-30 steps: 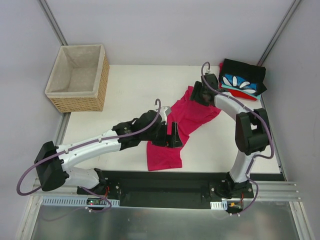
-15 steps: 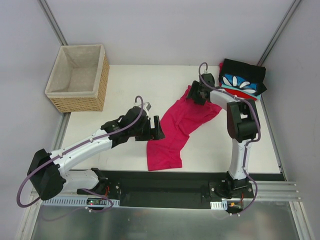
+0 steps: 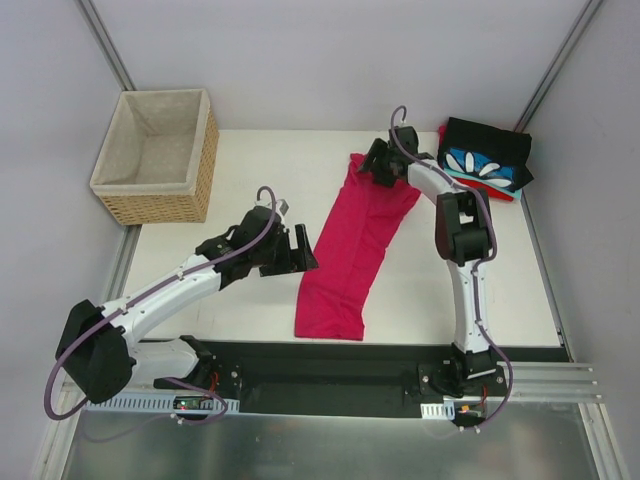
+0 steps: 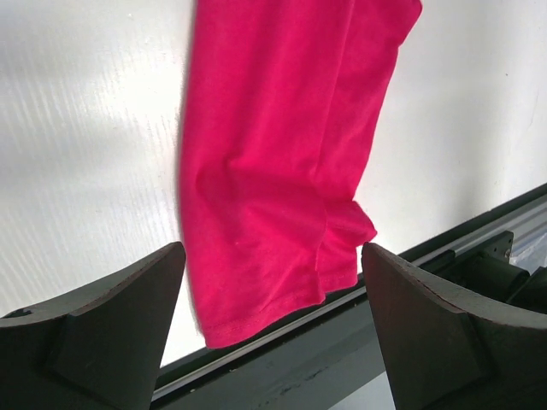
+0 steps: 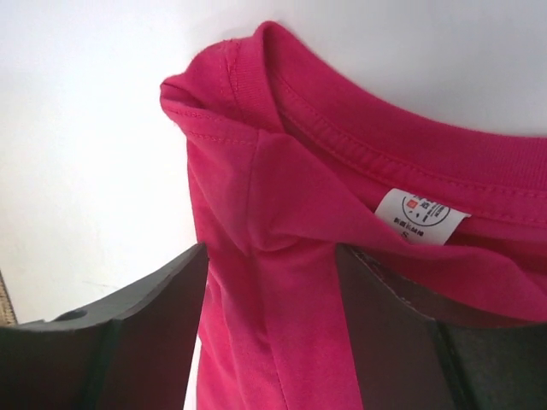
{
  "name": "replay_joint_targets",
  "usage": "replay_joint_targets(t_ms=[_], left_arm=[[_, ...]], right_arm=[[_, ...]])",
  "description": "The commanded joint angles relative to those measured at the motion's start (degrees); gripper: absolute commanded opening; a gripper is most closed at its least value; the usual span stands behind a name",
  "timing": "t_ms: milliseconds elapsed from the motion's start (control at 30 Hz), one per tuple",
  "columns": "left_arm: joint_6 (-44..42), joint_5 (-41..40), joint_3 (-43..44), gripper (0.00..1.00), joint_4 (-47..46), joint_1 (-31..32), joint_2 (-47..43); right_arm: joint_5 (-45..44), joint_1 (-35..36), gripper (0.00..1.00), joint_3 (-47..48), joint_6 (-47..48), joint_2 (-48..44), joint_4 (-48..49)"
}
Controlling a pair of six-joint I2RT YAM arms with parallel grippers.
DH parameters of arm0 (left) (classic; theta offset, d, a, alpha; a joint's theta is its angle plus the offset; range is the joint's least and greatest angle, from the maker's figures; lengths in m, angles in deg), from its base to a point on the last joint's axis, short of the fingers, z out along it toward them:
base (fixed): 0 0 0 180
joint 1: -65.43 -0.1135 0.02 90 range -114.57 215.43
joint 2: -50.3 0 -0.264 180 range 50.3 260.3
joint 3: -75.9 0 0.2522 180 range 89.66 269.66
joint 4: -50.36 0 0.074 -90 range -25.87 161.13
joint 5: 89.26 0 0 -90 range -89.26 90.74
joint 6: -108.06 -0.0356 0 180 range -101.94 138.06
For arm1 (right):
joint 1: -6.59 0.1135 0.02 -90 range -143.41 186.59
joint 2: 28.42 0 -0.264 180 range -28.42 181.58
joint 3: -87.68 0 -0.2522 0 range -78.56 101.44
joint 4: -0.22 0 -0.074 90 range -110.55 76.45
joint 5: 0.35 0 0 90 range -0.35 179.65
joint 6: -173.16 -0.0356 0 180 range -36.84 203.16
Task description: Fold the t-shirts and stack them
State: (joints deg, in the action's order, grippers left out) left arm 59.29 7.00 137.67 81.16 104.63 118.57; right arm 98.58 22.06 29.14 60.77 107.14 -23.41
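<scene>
The magenta-pink t-shirt (image 3: 350,245) lies folded into a long narrow strip, running from the back middle of the table to its front edge. My right gripper (image 3: 373,163) is at the collar end, and its jaws are partly open around gathered cloth beside the neck label (image 5: 272,256). My left gripper (image 3: 299,249) is open and empty just left of the strip; the shirt's hem end (image 4: 273,213) shows beyond its fingers (image 4: 111,316). A folded stack (image 3: 485,160) at the back right holds black, blue petal-print and red shirts.
A wicker basket (image 3: 155,155) with beige lining stands at the back left. A black rail (image 3: 330,365) runs along the table's near edge, just past the shirt's hem, and also shows in the left wrist view (image 4: 461,256). Grey walls close in the sides.
My right gripper moved back and left with the collar, drawing the shirt out straight. My left gripper drew back to the left of the shirt.
</scene>
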Motion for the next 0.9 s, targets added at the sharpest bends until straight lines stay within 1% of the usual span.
replay_joint_targets(t_ms=[0, 33, 67, 100, 167, 200, 233, 400, 533, 633, 700, 733, 800, 833, 867], left_arm=[[-1.86, 2.35, -0.46, 0.84, 0.37, -2.11, 0.81], [-2.12, 2.61, -0.46, 0.84, 0.36, -2.55, 1.07], [-2.3, 2.79, -0.29, 0.85, 0.36, -3.07, 1.25], [-2.47, 2.96, -0.2, 0.84, 0.36, -3.34, 1.51], [-2.74, 3.23, -0.02, 0.85, 0.36, -4.13, 2.04], [-2.82, 3.32, -0.11, 0.84, 0.36, -4.31, 2.04], [-2.91, 3.41, -0.02, 0.85, 0.28, -4.48, 2.22], [-3.0, 3.76, -0.37, 0.84, 0.45, -5.54, 2.31], [-2.91, 3.84, -0.72, 0.85, 0.36, -5.8, 2.04], [-2.74, 3.49, -1.16, 0.85, 0.28, -5.8, 1.43], [-2.65, 3.67, -1.25, 0.84, 0.36, -5.8, 0.99], [-2.39, 3.76, -1.6, 0.84, 0.36, -5.8, 0.29], [-2.12, 3.67, -1.87, 0.84, 0.19, -5.89, -0.41], [-2.12, 3.84, -2.13, 0.84, 0.36, -5.8, -1.29], [-2.03, 3.85, -2.3, 0.84, 0.36, -5.89, -1.82]], right_arm=[[4.95, 0.44, 0.67, 10.58, -2.65, 8.29, -7.26], [5.57, 0.62, 0.68, 16.6, -3.0, 9.79, -9.1], [6.36, 0.71, 0.7, 19.19, -3.62, 11.2, -9.99], [7.41, 0.8, 0.75, 21.91, -3.97, 14.17, -10.6], [8.73, 0.97, 0.81, 25.52, -6.24, 16.12, -9.83], [10.04, 0.97, 0.86, 26.15, -6.96, 17.35, -8.78], [10.49, 1.15, 0.88, 26.68, -7.83, 18.06, -7.11], [14.79, 2.29, 0.95, 32.39, -13.28, 22.89, -3.41], [16.47, 3.69, 0.98, 32.75, -15.83, 24.47, 2.56], [17.44, 4.13, 1.0, 35.29, -17.5, 25.8, 4.59], [17.61, 4.4, 1.0, 35.12, -17.95, 25.45, 5.99], [17.7, 4.4, 1.0, 33.82, -17.51, 24.93, 6.52], [17.27, 4.31, 1.0, 31.01, -15.85, 20.55, 7.14], [17.09, 4.31, 0.97, 29.25, -14.8, 18.53, 7.14], [16.91, 4.31, 0.97, 25.06, -11.74, 15.63, 7.14]])
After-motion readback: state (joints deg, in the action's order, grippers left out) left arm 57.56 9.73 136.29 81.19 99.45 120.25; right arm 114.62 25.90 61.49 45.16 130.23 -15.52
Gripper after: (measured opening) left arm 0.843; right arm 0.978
